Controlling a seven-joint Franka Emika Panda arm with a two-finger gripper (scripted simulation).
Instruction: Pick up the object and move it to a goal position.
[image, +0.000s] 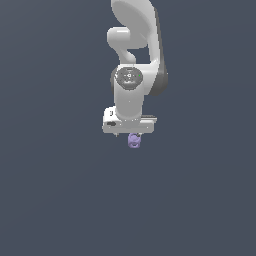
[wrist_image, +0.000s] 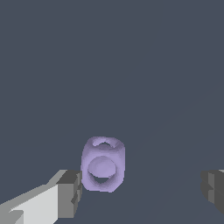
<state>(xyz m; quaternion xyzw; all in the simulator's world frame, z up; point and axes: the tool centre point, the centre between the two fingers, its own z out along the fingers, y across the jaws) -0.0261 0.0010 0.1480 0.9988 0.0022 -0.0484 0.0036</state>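
Note:
The object (wrist_image: 103, 164) is a small lavender lump with round holes in its sides, resting on the dark grey floor. In the wrist view it lies between my gripper's (wrist_image: 142, 192) fingers, close against one dark fingertip (wrist_image: 70, 192) and far from the other (wrist_image: 213, 190). The jaws stand wide apart, so the gripper is open. From the exterior view, the object (image: 134, 140) peeks out just below the white gripper (image: 129, 136), whose bar hides most of the fingers.
The white arm (image: 135, 45) rises above the gripper toward the top of the exterior view. Plain dark grey floor (image: 60, 190) surrounds the object on all sides. No goal marker shows.

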